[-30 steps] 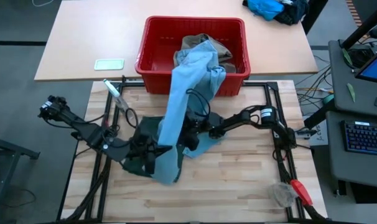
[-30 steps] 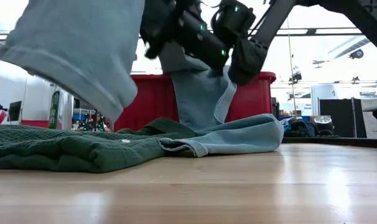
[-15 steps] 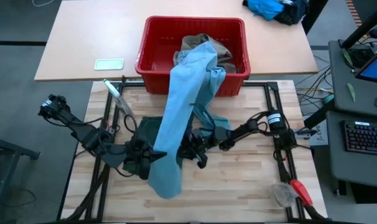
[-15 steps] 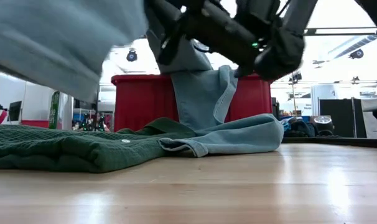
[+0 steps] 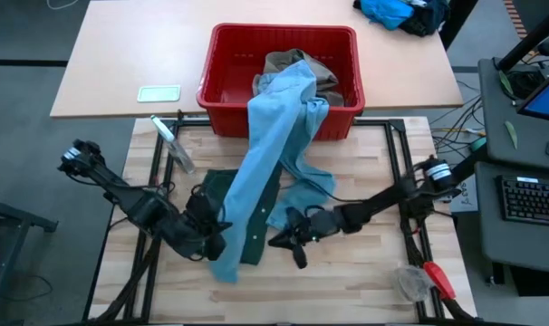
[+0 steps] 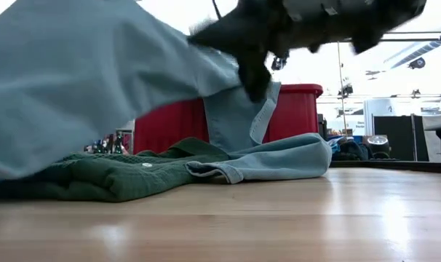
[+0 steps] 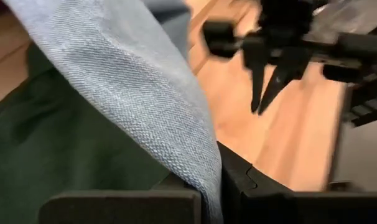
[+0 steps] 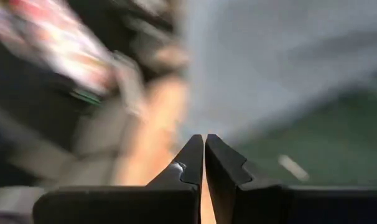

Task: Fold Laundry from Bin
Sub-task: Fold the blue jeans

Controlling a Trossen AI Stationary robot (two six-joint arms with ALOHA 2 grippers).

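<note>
A: Where does the laundry sit?

B: The light blue trousers trail from the red bin at 12 o'clock down toward 7 o'clock, across the green shirt lying on the wood. A khaki piece is in the bin.

A: And the 2 grippers?

B: The left gripper, near 7 o'clock, is clamped on the trousers' lower end; the cloth runs between its fingers. The right gripper, just beside the denim toward 5 o'clock, has its jaws pressed together on nothing.

A: Best way on?

B: I'd reopen the right, take the edge opposite the left's hold, then pull evenly so the trousers clear the bin without dragging the shirt.
</note>
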